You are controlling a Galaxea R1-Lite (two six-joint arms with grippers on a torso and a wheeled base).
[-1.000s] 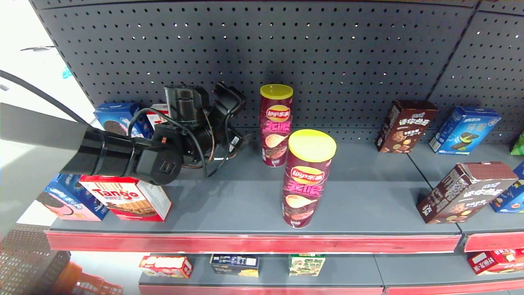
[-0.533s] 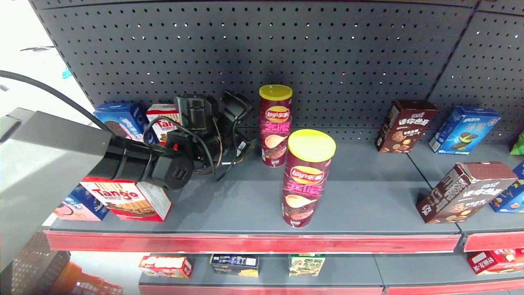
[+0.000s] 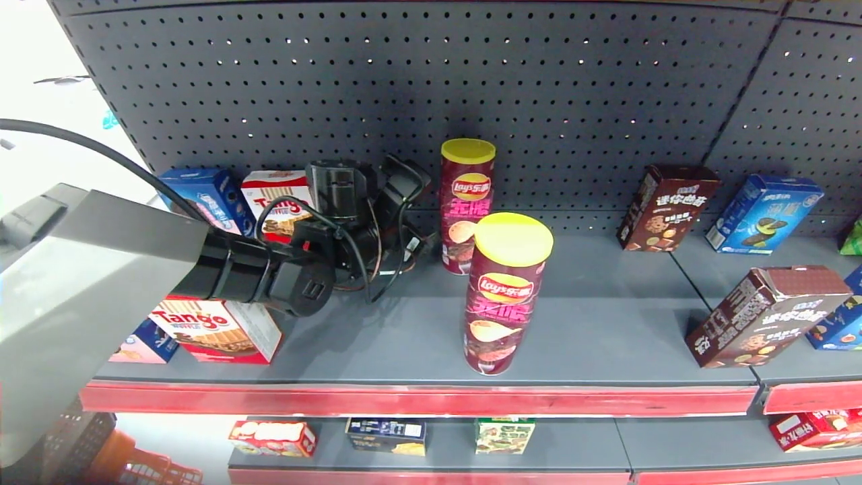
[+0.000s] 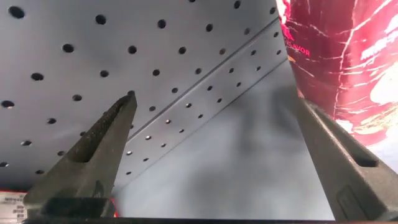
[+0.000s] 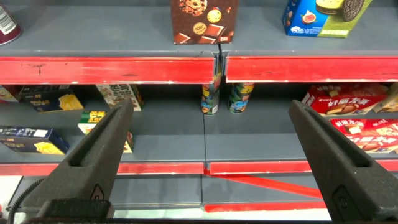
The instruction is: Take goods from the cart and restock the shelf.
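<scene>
Two maroon chip cans with yellow lids stand on the grey shelf [image 3: 606, 323]: the front can [image 3: 506, 293] near the middle and the rear can [image 3: 466, 202] against the pegboard. My left gripper [image 3: 412, 212] lies low over the shelf just left of the rear can. In the left wrist view the left gripper [image 4: 214, 102] is open with bare shelf between its fingers, and the rear can [image 4: 348, 56] sits against the outside of one finger. My right gripper [image 5: 211, 107] is open and holds nothing, out in front of the lower shelves.
Red-and-white wafer boxes [image 3: 219, 327] [image 3: 273, 195] and a blue cookie box [image 3: 202, 195] stand left of my arm. Brown boxes [image 3: 667, 205] [image 3: 761, 313] and a blue box [image 3: 764, 212] stand on the right. An orange basket [image 3: 128, 461] shows at the lower left.
My left arm has slid right along the shelf, and the rear can has shifted right with it. The rear wafer box has come into sight behind the arm.
</scene>
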